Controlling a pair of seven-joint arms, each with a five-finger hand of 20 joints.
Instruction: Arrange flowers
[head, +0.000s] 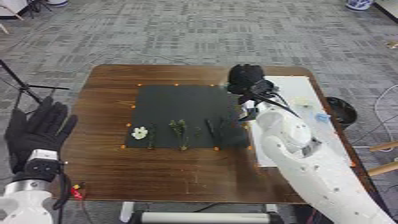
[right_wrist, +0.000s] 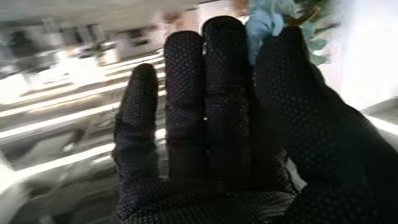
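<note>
Over table (head: 160, 175), far right | right hand (head: 245, 79) | fingers straight, narrowly spaced | pale-blue flower (right_wrist: 265, 24) by fingertips, grip unclear

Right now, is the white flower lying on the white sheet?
No, the white flower lies on the dark mat, near its left edge.

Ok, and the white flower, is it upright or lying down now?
Lying down: the head view shows the white flower resting on the dark mat, with nothing holding it up.
</note>
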